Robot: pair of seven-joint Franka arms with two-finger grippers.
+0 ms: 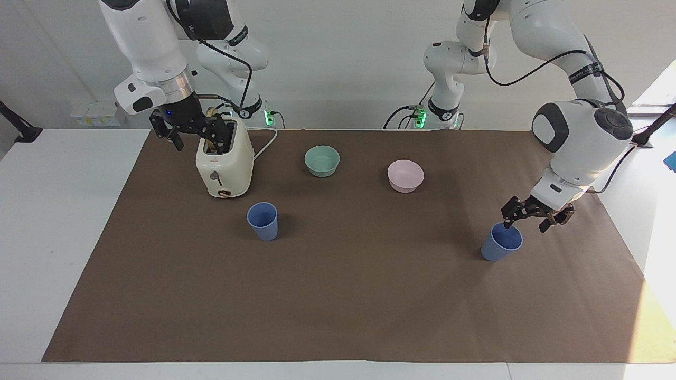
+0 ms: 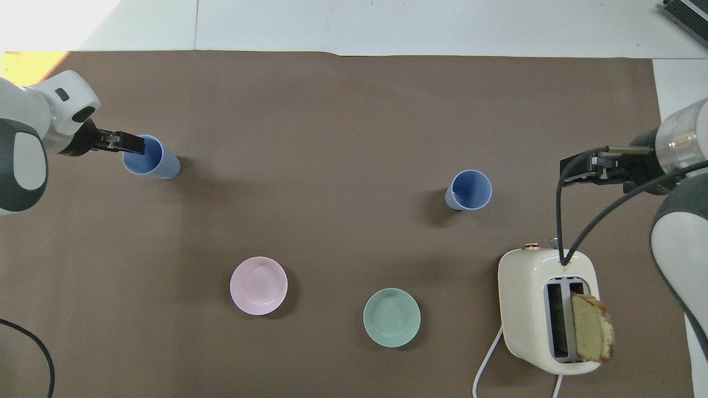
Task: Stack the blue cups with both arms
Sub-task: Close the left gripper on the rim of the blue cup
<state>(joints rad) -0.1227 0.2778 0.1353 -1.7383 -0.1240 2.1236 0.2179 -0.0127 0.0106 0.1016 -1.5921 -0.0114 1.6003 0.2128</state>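
We see a plain white wall [image 1: 343, 58] rising at the robots' end of the room, smooth and evenly lit. Below it stretches the flat white surface [image 1: 63, 221], most of it covered by a large brown paper sheet [image 1: 343, 295] laid flat, with a seam in the white top showing past the sheet's edge [image 2: 196, 25]. Strong warm light [image 1: 657, 316] falls across the corner at the left arm's end. A white socket strip [image 1: 97, 117] sits low against the wall at the right arm's end.
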